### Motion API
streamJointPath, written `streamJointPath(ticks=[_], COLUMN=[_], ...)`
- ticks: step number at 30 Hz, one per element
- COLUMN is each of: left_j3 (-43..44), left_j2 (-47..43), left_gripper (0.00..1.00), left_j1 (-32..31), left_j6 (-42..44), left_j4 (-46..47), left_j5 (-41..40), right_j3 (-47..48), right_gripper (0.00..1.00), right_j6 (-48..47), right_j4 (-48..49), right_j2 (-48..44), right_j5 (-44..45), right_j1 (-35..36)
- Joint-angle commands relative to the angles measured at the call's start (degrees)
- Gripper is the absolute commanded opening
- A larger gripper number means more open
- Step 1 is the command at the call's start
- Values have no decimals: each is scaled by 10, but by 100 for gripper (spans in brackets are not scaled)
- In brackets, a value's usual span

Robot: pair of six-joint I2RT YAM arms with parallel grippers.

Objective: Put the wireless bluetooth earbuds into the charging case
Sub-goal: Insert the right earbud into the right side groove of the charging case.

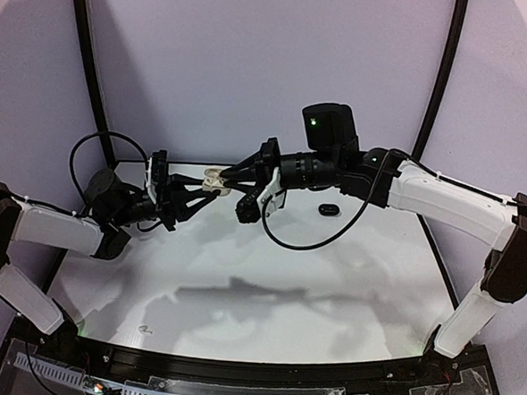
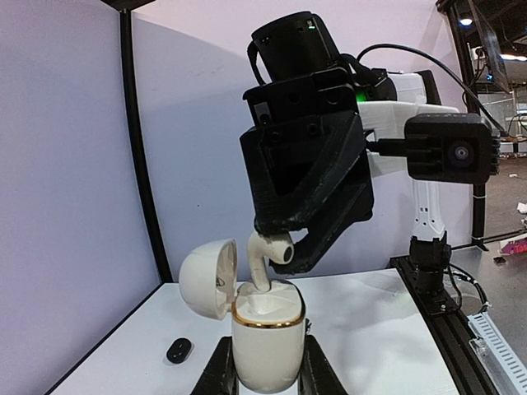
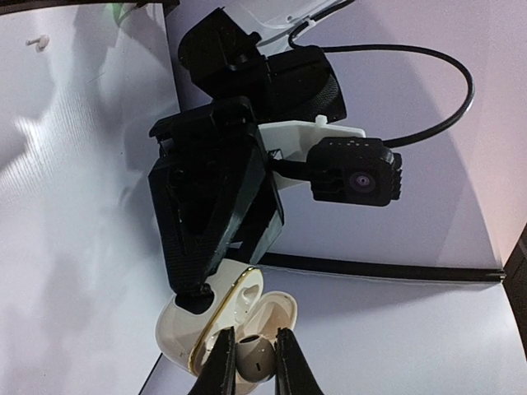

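Earbud [image 2: 267, 252] pinched in right end effector [image 3: 254, 367], over case [image 2: 268, 339].

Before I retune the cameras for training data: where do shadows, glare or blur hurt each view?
Top external view: the glossy table carries broad dark shadows, and the charging case looks tiny and pale; left wrist view: the white earbud is sharp, ceiling lights flare top right; right wrist view: the right gripper is cropped at the bottom edge, slightly soft.
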Motion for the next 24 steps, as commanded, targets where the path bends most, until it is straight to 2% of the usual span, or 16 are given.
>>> streamJointPath(ticks=[1, 11, 15, 24], left_j3=[13, 10, 7, 5], left_j2=[-19, -18, -20, -20], left_gripper=[1, 1, 1, 1], left_j1=[4, 3, 3, 3], left_j6=[3, 20, 20, 12], left_j4=[260, 266, 263, 266], left_j5=[-10, -14, -17, -14], right_j3=[-14, -18, -16, -1], right_gripper=[0, 0, 6, 13], right_j6=[-14, 23, 35, 47], right_j4=[-91, -65, -57, -58], right_j2=[13, 26, 28, 36], right_j5=[28, 24, 31, 34], right_j1=[5, 5, 5, 6])
